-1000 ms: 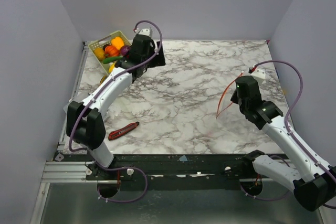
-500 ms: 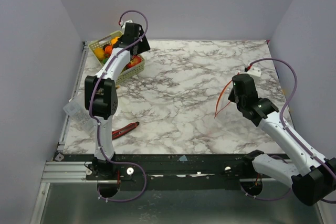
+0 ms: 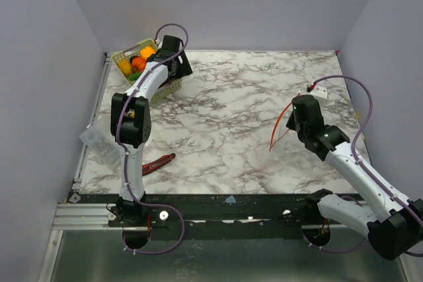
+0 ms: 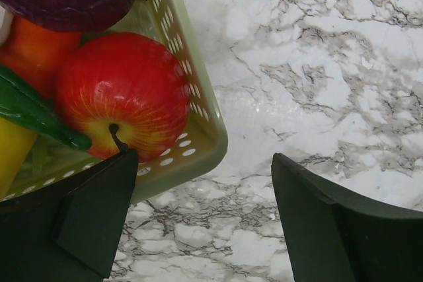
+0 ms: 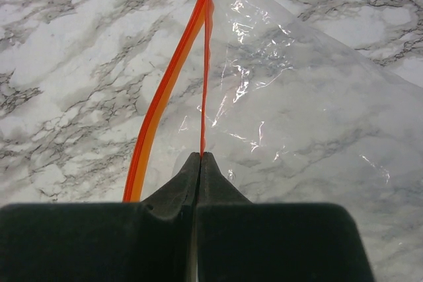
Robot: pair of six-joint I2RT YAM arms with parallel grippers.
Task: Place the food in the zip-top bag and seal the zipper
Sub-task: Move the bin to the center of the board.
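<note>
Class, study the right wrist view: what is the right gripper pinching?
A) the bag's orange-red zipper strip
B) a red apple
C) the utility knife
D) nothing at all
A: the right gripper is shut on one lip of the zipper at the mouth of the zip-top bag.

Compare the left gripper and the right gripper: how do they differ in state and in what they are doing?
The left gripper is open; the right gripper is shut. The left gripper holds nothing, at the basket corner beside the apple; the right gripper pinches one side of the bag's zipper. Both have dark fingers.
</note>
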